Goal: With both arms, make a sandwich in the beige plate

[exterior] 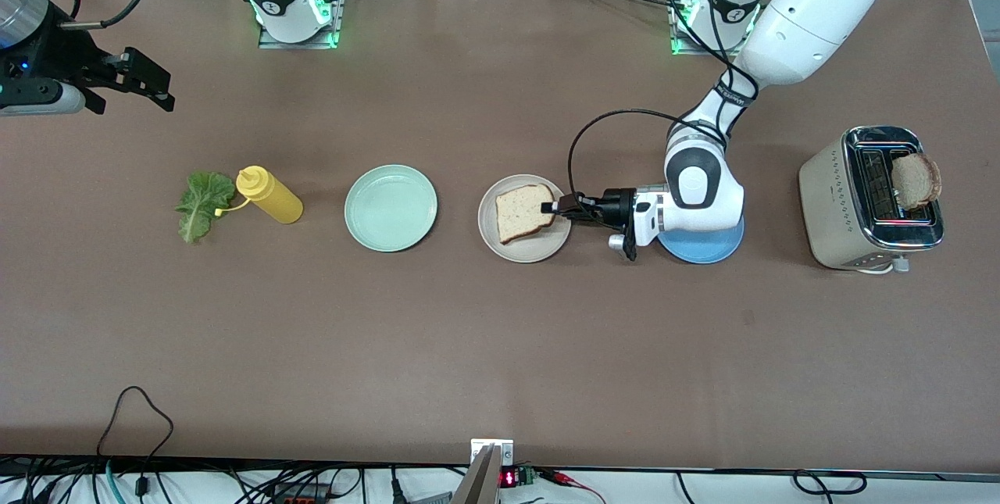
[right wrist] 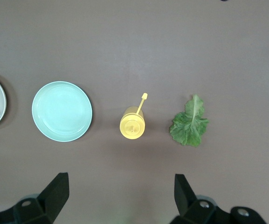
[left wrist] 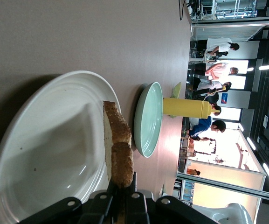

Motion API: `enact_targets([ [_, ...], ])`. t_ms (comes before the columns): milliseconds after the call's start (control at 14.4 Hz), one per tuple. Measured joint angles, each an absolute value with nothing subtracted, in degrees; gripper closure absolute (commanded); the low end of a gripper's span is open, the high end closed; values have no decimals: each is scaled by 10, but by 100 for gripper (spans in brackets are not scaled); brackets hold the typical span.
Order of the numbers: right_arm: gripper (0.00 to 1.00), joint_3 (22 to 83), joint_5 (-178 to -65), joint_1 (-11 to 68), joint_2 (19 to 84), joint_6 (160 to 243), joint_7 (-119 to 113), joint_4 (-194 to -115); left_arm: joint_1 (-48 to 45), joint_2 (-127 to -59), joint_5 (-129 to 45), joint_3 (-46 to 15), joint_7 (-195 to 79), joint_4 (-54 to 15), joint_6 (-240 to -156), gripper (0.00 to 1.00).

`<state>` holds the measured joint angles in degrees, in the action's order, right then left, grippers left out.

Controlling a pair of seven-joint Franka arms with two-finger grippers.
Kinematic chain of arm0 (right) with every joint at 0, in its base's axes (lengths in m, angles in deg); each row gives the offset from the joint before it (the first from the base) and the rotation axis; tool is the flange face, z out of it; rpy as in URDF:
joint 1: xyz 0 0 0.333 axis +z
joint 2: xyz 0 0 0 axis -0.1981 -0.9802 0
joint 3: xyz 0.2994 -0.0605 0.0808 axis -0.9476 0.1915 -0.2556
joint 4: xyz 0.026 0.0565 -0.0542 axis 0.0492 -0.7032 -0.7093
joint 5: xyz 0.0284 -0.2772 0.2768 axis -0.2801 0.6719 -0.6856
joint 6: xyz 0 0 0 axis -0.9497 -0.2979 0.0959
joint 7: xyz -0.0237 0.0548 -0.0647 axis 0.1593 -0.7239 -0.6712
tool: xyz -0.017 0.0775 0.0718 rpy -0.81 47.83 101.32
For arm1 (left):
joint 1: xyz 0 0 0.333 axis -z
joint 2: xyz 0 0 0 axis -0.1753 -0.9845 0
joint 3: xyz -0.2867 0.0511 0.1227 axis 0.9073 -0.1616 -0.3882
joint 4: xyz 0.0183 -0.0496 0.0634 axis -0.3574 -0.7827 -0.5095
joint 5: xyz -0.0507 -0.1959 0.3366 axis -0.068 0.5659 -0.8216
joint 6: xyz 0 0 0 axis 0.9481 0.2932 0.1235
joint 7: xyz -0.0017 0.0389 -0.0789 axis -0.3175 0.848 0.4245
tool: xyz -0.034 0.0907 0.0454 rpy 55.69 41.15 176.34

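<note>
Bread slice gripped over the beige plate — lettuce leaf untouched.

The left gripper is clamped on the slice's crust edge, the slice held above the plate; the mint-green plate and yellow squeeze bottle stand past its fingertips. A second slice sits in the toaster. The right gripper waits, fingers spread wide and empty, above the bottle.

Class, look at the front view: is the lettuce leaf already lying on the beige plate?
No: the lettuce leaf lies on the bare table beside the yellow squeeze bottle, while the beige plate has only a bread slice held above it.
</note>
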<state>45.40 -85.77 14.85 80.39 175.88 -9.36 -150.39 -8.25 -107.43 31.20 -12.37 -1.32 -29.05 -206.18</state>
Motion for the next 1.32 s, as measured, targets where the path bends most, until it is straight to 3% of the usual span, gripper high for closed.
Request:
enact_targets([
  [277, 0, 473, -913, 148, 832, 1746, -1, -1504, -78, -1083, 314, -123, -8, -292, -2061, 93],
  [347, 0, 484, -923, 147, 836, 1745, 26, -1504, -78, -1086, 314, -123, -5, -292, -2060, 80],
  [416, 0, 496, -932, 147, 838, 1745, 57, -1504, -77, -1090, 314, -123, -3, -292, -2060, 31],
  [485, 0, 507, -940, 147, 839, 1745, 88, -1504, -77, -1092, 314, -123, -1, -292, -2060, 0],
  [971, 0, 586, -1000, 145, 830, 1738, 302, -1516, -84, -1067, 259, -127, 8, -284, -2060, 0],
  [1318, 0, 683, -1143, 133, 748, 1722, 502, -1529, -97, -1028, 140, -137, -4, -284, -2061, 0],
])
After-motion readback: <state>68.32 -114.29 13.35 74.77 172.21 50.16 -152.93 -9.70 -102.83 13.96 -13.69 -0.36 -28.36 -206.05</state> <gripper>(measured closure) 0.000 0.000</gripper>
